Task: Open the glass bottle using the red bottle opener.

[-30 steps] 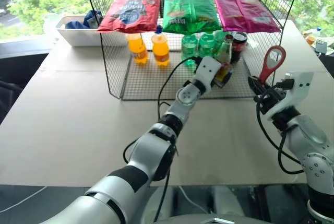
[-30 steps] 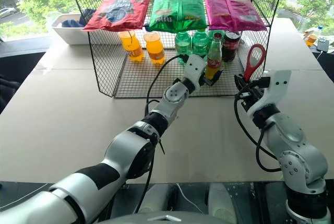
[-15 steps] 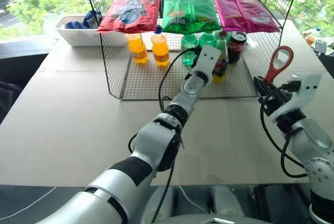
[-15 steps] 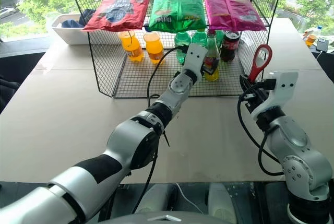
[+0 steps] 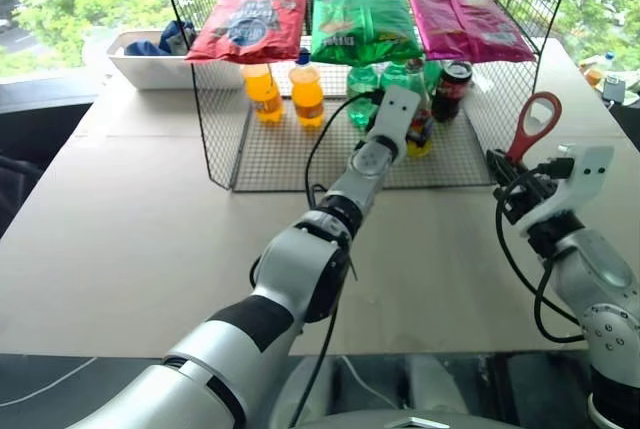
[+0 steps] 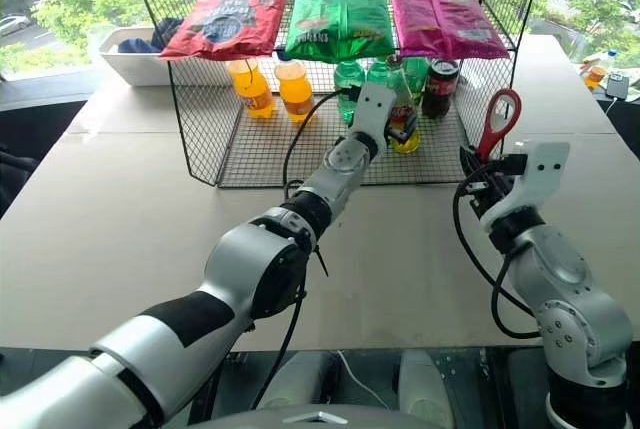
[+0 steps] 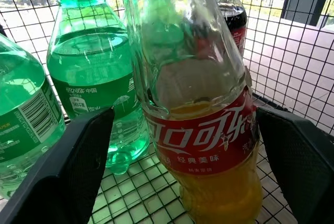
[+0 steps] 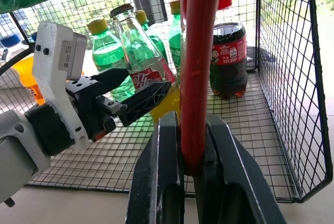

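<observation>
Since a second earlier my left gripper [image 7: 177, 130] had pushed deeper into the wire basket [image 5: 290, 164]; its spread black fingers [image 7: 68, 166] flanked the glass bottle [image 7: 201, 130], the right one touching it. That slim clear bottle, red-banded, stood at twelve o'clock from me. My right gripper [image 8: 183, 145] stayed pressed shut on the flat red bottle opener [image 5: 532, 124], loop upward. I counted three glossy snack bags, two orange plastic bottles and one cola bottle [image 8: 228, 59].

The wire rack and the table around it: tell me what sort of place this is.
Probably a mock shop shelf set up by a window for testing: a wire rack on a plain table, snack bags on top, drink bottles beneath, trees outside.
</observation>
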Controlling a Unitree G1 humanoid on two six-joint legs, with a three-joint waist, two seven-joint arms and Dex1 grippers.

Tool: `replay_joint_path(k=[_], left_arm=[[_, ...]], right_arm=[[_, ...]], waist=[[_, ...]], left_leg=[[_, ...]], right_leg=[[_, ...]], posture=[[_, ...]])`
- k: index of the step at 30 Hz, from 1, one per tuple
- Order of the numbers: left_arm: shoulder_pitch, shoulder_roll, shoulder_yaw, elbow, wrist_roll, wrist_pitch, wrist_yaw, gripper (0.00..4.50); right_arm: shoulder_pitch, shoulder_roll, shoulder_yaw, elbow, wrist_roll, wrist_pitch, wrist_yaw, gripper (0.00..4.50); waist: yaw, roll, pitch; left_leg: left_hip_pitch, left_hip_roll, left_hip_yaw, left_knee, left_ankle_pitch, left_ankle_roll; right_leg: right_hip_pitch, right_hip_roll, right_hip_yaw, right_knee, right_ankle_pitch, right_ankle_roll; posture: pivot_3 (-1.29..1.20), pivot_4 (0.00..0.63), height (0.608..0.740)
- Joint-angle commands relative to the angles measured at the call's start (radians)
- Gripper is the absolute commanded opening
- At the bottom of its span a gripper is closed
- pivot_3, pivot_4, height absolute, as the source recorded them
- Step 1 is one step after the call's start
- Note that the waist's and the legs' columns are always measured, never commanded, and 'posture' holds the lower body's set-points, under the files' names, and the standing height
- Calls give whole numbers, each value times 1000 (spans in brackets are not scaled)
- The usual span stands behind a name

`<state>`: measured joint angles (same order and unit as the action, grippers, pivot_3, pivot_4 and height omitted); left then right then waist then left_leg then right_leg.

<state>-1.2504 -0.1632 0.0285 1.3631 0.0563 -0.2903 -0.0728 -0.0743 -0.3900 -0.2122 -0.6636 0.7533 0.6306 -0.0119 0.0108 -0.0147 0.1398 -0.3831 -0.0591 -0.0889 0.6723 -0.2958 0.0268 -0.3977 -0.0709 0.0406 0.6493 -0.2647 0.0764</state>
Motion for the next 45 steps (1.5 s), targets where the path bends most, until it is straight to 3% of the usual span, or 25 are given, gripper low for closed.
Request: replay_joint_path(k=[1,39,42,45], left_arm=[[-68,-149,-2,-8,15,-4,-17,4442],[-87,-225,-16,-8,34,-2,-135,4442],[-91,-227,-10,-8,30,3,-139,3623],[-92,-227,-11,-7,31,5,-138,2379]], right_arm=[[0,13,-5,-58,-10,-12,-9,0],[14,68,9,-90,-58,-9,-22,0],[18,70,8,-94,-60,-9,-23,0],[18,72,7,-96,-62,-9,-24,0]], waist=[[0,0,0],[-1,0,0],[-1,0,0],[0,0,0]], left_leg=[[0,0,0,0,0,0],[0,-1,0,3,0,0],[0,-1,0,3,0,0],[0,-1,0,4,0,0]], right_leg=[[0,0,0,0,0,0],[0,0,0,5,0,0],[0,0,0,5,0,0],[0,0,0,5,0,0]], posture=[[0,150,740],[0,150,740],[0,150,740],[0,150,740]])
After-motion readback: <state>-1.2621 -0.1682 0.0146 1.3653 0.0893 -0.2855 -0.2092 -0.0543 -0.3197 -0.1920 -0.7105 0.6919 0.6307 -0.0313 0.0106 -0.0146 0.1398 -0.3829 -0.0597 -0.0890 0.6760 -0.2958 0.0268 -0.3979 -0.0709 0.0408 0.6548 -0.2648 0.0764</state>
